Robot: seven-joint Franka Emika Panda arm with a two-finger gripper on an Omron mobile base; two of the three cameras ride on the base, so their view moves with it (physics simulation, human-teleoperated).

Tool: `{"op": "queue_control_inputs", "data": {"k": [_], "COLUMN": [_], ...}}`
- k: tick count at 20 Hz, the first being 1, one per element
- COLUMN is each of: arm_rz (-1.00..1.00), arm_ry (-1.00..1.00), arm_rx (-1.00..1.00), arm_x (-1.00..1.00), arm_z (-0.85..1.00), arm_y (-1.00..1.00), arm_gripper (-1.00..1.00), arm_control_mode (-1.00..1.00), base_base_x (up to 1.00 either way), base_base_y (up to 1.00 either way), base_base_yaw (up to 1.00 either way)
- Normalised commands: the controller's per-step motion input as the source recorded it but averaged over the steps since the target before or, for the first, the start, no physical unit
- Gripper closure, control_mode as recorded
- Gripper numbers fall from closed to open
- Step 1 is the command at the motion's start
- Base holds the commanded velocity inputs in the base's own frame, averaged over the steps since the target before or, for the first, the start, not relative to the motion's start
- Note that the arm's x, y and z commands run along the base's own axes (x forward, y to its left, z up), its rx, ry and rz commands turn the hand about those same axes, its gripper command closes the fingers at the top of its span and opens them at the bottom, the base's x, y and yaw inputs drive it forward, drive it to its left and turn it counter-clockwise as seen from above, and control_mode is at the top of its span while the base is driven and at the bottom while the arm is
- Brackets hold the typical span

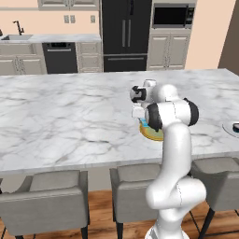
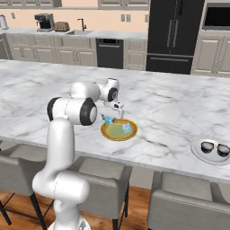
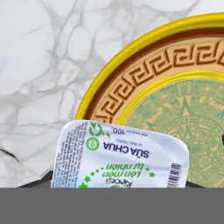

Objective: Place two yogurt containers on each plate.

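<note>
Over the marble counter [image 2: 170,112] our gripper [image 2: 117,112] hangs at the yellow plate's [image 2: 117,135] far-left rim, with a light-blue tub [image 3: 120,155] right at the fingertips; its printed lid lies across the rim in the hand view. The jaws are clamped on it. A second blue tub [image 2: 127,128] sits on the plate's green centre. Well to the right, the white plate [image 2: 197,152] carries two dark cups [image 2: 207,147].
</note>
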Motion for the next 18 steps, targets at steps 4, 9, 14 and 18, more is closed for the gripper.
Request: {"op": "queue_control_inputs", "data": {"k": [4, 9, 14, 18], "arm_rz": [0.0, 0.0, 0.0, 0.01], "arm_ry": [0.06, 0.0, -0.01, -0.07], "arm_rx": [0.0, 0.13, 0.05, 0.01], "arm_x": [-0.11, 0.06, -0.26, -0.66], "arm_z": [-0.44, -0.23, 0.02, 0.08], "arm_y": [-0.06, -0.58, -0.09, 0.0], "arm_gripper": [1.0, 1.0, 1.0, 1.0], "arm_control_mode": [-1.0, -1.0, -1.0, -1.0], "base_base_x": [0.0, 0.0, 0.0, 0.0], "base_base_y": [0.0, 0.0, 0.0, 0.0], "base_base_yaw": [0.0, 0.0, 0.0, 0.0]}}
